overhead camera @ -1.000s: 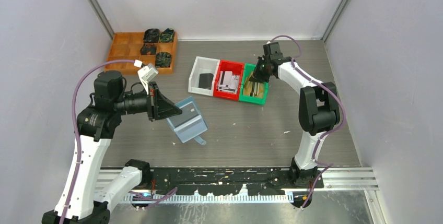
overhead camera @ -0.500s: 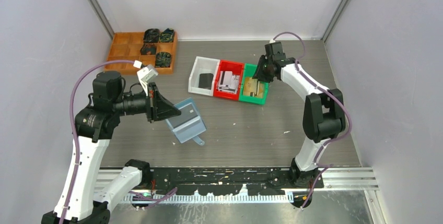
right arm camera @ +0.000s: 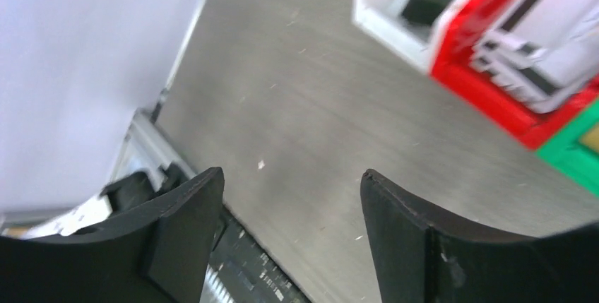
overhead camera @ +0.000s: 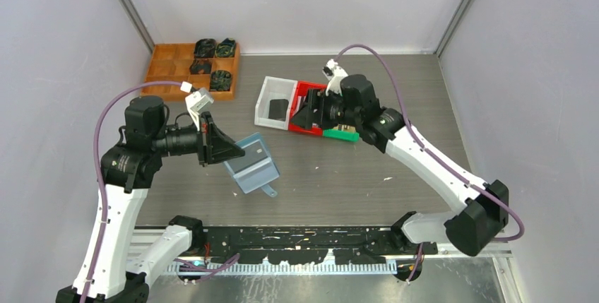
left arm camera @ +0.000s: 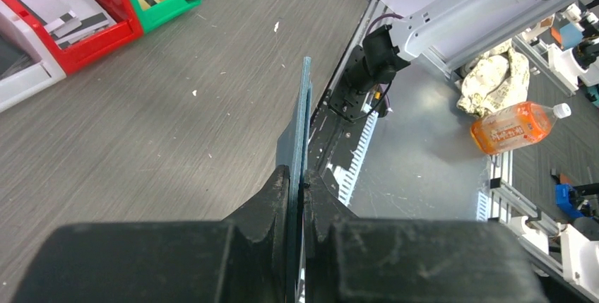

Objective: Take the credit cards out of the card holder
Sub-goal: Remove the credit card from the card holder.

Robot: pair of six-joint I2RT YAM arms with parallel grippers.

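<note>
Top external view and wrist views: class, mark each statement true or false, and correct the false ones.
1. The left gripper is shut on the card holder. True.
2. The right gripper is clamped shut. False: its jaws stand open, nothing between them.
3. The red bin sits between the white bin and the green bin. True.
4. The wooden tray is at the far right. False: it is far left.
</note>
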